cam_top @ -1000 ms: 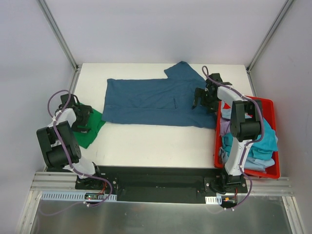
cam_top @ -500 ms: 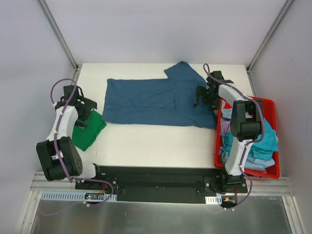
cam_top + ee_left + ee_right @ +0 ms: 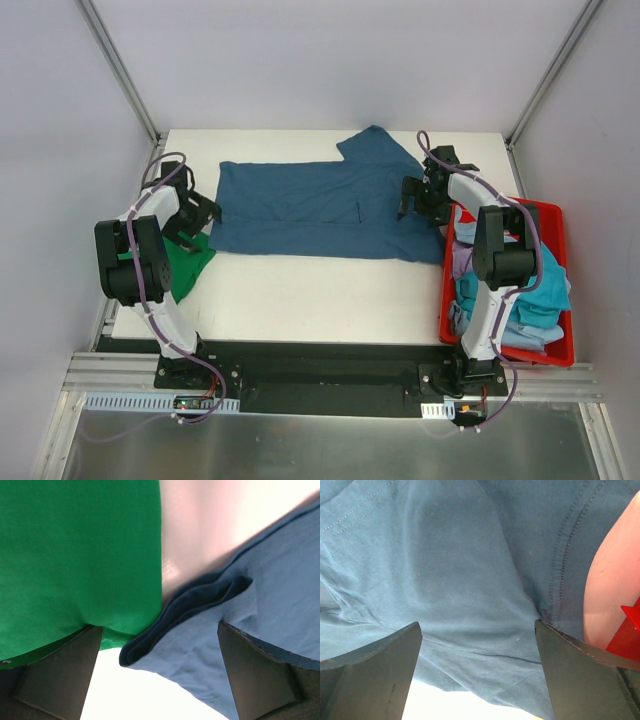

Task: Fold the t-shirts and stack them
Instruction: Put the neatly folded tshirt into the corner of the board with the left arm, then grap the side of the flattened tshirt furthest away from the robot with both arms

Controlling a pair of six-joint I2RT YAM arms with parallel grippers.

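Top external — white table (image 3: pixel 300 290), blue t-shirt (image 3: pixel 300 210), pale walls (image 3: pixel 330 60).

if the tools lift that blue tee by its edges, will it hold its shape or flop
Probably floppy: the blue tee lies flat with soft creases, and its corner is curled over itself in the left wrist view. Likely light: it looks like thin cloth. Pushed, it would probably bunch rather than slide whole.

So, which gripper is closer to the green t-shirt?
Left. The left gripper is at the edge of the green t-shirt; the right gripper is across the table, over the blue t-shirt.
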